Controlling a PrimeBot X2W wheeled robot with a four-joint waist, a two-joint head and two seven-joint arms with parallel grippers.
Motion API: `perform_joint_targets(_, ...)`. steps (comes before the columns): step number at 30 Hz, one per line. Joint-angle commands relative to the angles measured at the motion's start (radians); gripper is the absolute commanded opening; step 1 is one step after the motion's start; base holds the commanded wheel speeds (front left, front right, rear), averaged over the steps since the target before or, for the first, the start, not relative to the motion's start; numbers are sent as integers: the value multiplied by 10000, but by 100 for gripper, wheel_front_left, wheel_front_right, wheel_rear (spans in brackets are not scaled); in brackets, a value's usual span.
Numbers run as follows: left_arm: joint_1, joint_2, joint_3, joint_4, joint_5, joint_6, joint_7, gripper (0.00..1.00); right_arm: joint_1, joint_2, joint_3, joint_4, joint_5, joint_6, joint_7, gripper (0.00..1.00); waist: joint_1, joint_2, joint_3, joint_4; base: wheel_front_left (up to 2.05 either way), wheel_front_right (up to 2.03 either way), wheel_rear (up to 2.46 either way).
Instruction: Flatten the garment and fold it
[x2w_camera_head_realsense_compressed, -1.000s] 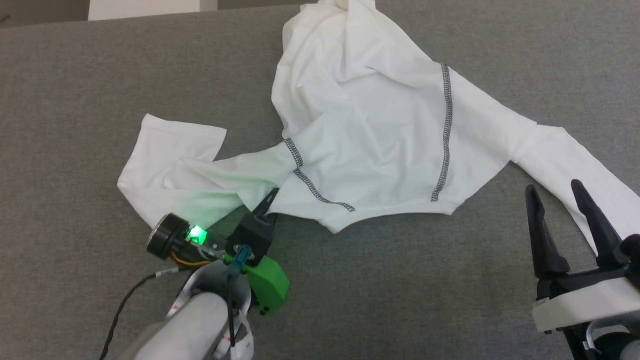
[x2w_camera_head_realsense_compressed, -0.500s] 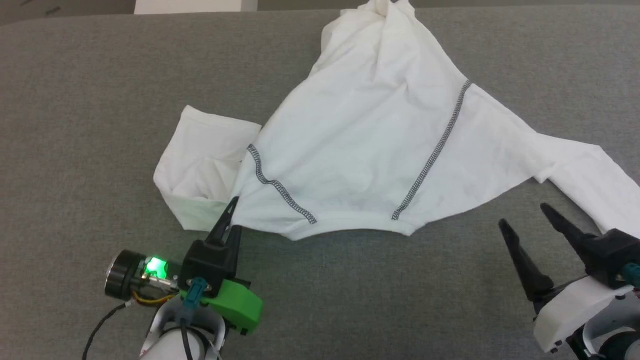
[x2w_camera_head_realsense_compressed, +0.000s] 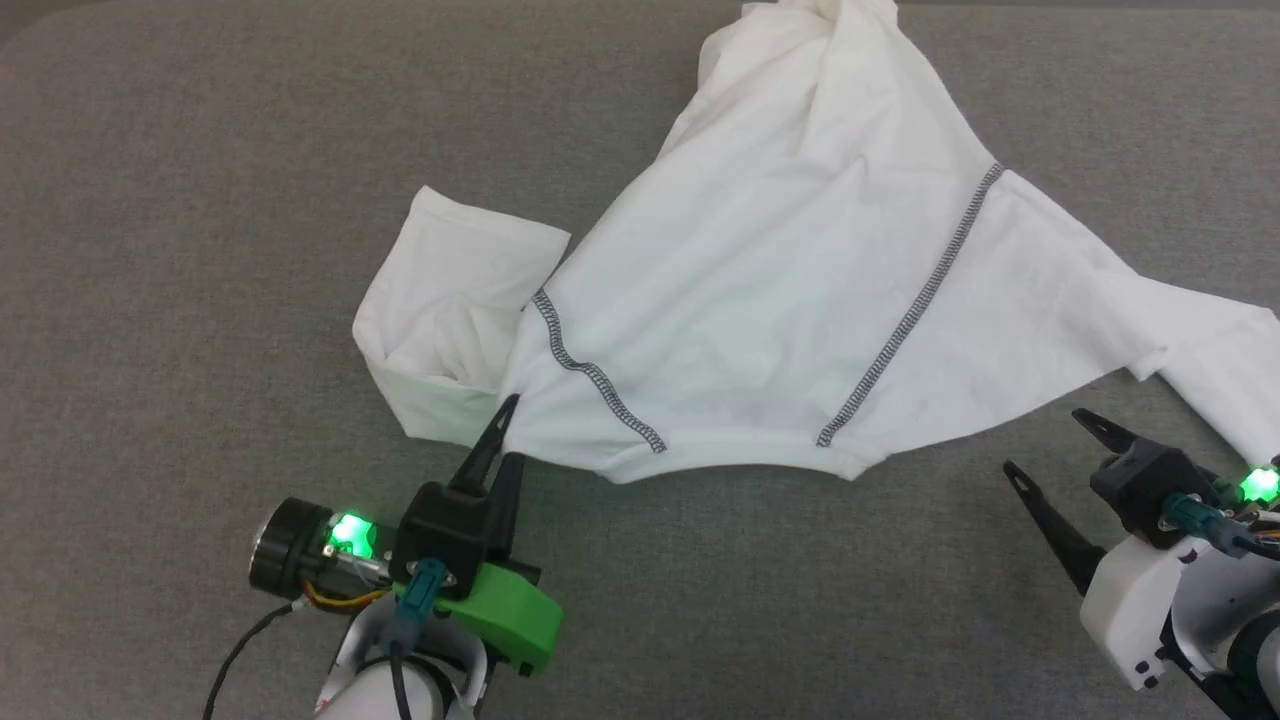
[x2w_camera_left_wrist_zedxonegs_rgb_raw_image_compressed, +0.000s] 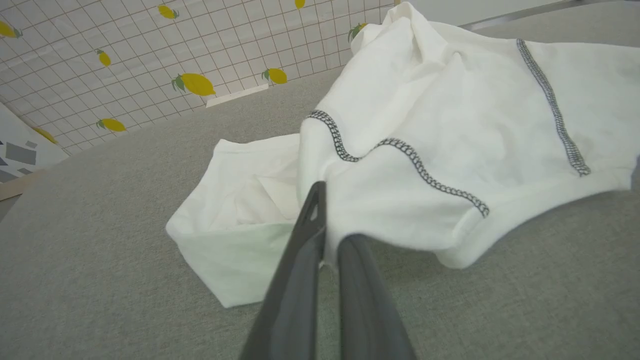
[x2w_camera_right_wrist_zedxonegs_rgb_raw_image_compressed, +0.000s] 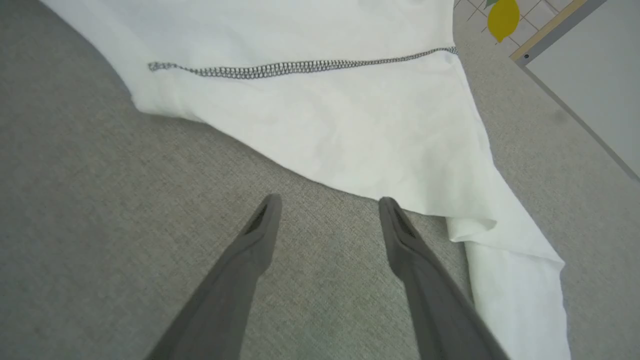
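Between the fingers of my left gripper (x2w_camera_head_realsense_compressed: 508, 430), pressed together, the garment (x2w_camera_head_realsense_compressed: 760, 300) is pinched at its near hem, just beside a crumpled sleeve (x2w_camera_head_realsense_compressed: 450, 300). Its body spreads ahead of those fingertips over the grey surface (x2w_camera_head_realsense_compressed: 200, 250). Right gripper (x2w_camera_head_realsense_compressed: 1045, 442): fingers spread wide, holding nothing, tips at the fabric's edge. They do not touch it.

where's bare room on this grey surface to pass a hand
Bare: the wide grey surface left of the garment, and the near strip below its hem, between the left gripper and right gripper. Crowded: centre to right edge, covered by the garment.
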Motion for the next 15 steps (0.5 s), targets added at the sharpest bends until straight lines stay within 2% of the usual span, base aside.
perform_joint_targets(1,-209,-96,-4,5,-41,-54,-37,0,-238,-75,106,148,-73,-17,-3,100,1,0,115,142,0,0,0)
perform_joint_targets(10,-326,-307,-112,25,-88,-60,-178,0,-904,-499,511,1093,-880,-17,-287,100,1,0,435,561,0,0,0)
perform_joint_targets(15,-347,-405,-161,-2,-104,-12,-209,0,-1155,-424,551,1498,-1112,-17,-464,100,1,0,590,670,0,0,0)
